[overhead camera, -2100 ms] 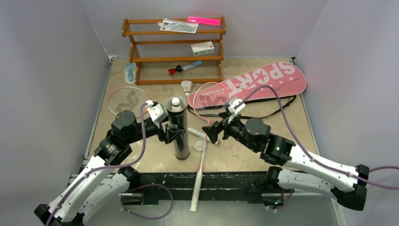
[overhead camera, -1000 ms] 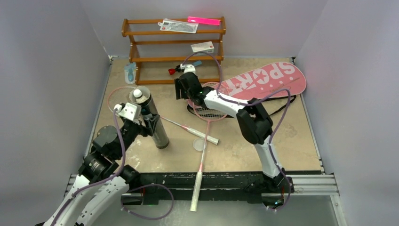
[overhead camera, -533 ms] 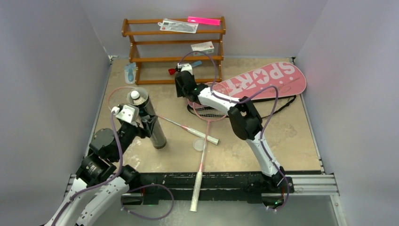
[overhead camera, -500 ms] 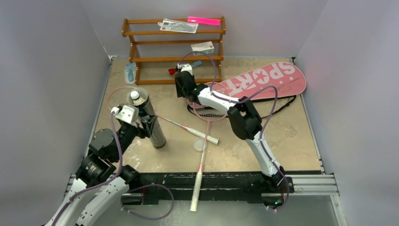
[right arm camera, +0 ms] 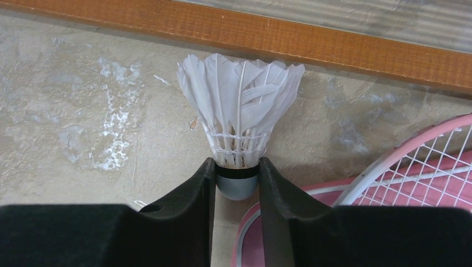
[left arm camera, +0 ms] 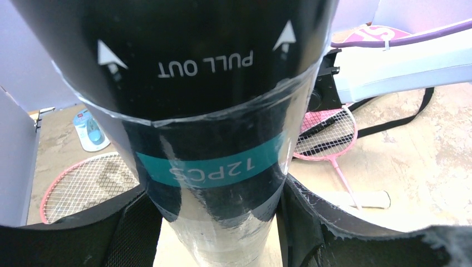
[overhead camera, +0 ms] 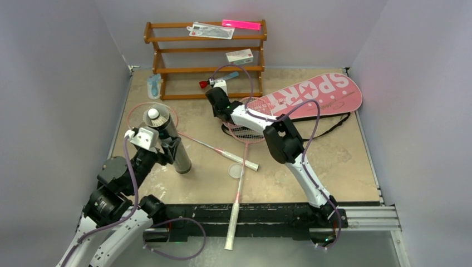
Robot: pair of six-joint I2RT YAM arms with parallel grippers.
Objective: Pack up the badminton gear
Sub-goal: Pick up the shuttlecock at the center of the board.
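My left gripper [overhead camera: 168,151] is shut on the long black tube [overhead camera: 173,146], which stands tilted at the left with a white shuttlecock [overhead camera: 154,114] in its open top. The left wrist view has that tube [left arm camera: 211,139] clamped between both fingers. Beside the rack's foot, my right gripper [overhead camera: 217,105] has its fingers [right arm camera: 207,183] pressed on either side of the cork of a second shuttlecock [right arm camera: 239,117], which rests on the table. One pink racket [overhead camera: 211,146] lies behind the tube. The other racket [overhead camera: 245,130] points its handle over the front edge. The pink SPORT bag [overhead camera: 317,92] lies at the back right.
A wooden rack [overhead camera: 206,69] stands at the back, holding a white box [overhead camera: 239,55] and a red-capped blue tool [overhead camera: 214,82]. A small clear disc [overhead camera: 236,171] lies near the racket handles. A blue and white item [overhead camera: 154,86] lies left of the rack. Grey walls close in both sides.
The right gripper's fingers have closed onto the shuttlecock's cork by the rack. The left arm has drawn the tube a little further left.
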